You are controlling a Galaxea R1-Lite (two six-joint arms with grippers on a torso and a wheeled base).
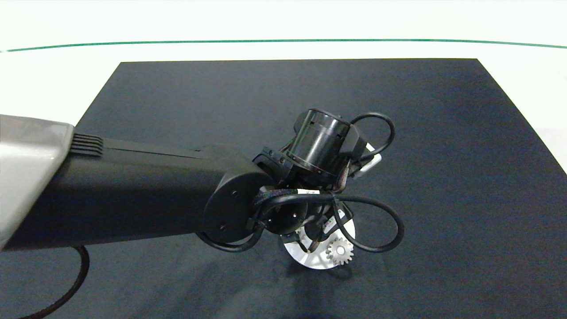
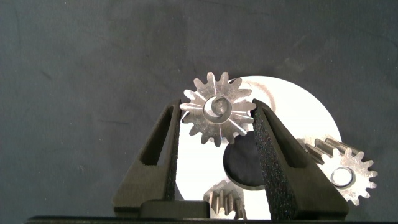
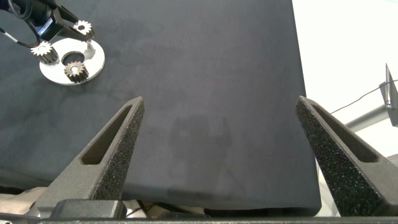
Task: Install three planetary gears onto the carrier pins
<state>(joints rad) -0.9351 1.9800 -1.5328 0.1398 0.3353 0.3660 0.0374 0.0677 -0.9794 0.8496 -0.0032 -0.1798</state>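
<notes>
Left gripper [image 2: 217,124] over the near middle of the dark felt mat [image 1: 443,155], its two grey foam-padded fingers [image 2: 273,149] closed against opposite sides of a small silver spur gear [image 2: 217,110]. Gear held flat above the flat white round carrier disc [image 2: 298,109], over its rim, with a pale pin end [image 2: 219,106] showing in the gear's centre hole; seated or not, cannot tell. Second silver gear [image 1: 339,251] sitting on a pin at the disc's near right edge. Third silver gear [image 3: 76,71] also on the disc, partly hidden behind the gripper body in the left wrist view. Right gripper [image 3: 221,134] off at the mat's right side, well apart from the disc, fingers spread wide, nothing between them.
</notes>
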